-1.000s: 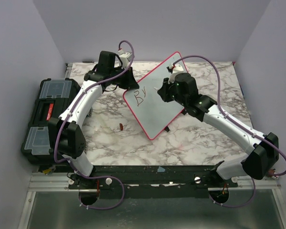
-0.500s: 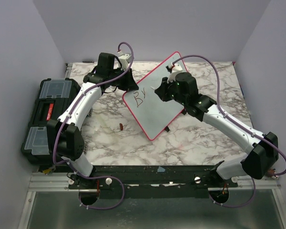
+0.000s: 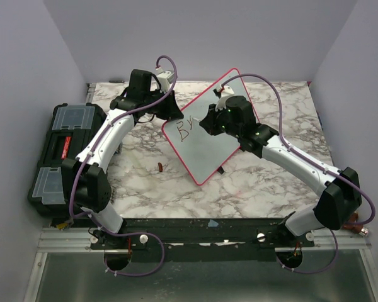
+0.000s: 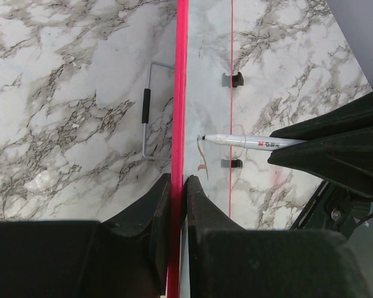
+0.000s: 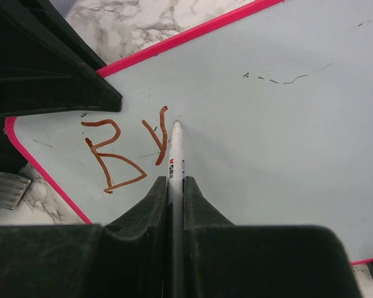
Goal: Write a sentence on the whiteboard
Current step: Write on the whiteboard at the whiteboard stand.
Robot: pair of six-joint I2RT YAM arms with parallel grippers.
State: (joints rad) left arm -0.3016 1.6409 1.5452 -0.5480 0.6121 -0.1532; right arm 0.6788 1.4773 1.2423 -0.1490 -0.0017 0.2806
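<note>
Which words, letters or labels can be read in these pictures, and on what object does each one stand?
"Br": handwritten reddish-brown letters on the whiteboard.
Print on the marker: red and black, too blurred to read.
Red label on the toolbox: too small to read.

From above, the sentence (image 3: 188, 128) is too small to read. The right pincer (image 5: 174, 186) hides most of the marker (image 5: 175, 152) — only its tip end shows. The whiteboard (image 5: 286, 124) runs off the right wrist view's right edge.
</note>
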